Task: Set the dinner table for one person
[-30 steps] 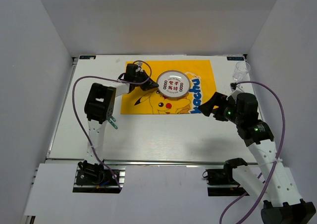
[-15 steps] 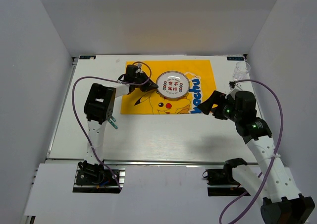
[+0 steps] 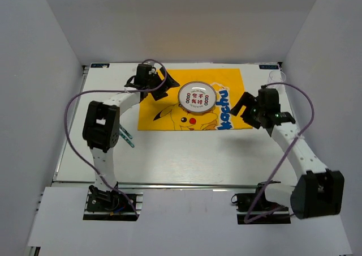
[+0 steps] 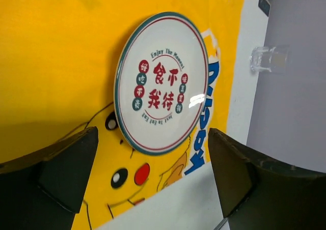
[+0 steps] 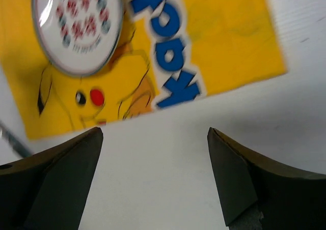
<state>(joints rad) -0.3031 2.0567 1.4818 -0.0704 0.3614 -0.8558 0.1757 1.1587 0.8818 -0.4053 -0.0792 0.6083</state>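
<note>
I see a glossy, glazed-looking plate (image 4: 163,82) catching a highlight on the matt yellow cloth placemat (image 4: 61,52). The white desk (image 5: 168,164) looks smooth, faintly ribbed; the cup (image 4: 269,59) is clear.

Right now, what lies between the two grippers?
Between the left gripper and right gripper sits the plate on the yellow placemat, clearest in the top view.

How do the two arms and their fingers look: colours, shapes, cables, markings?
Both arms match: the left arm and right arm have white links joined by black, boxy joint housings. A thin purple cable runs loosely along each. The left fingers and right fingers are dark, matte, wedge-shaped plates. No sleeves or printed markings are visible.
</note>
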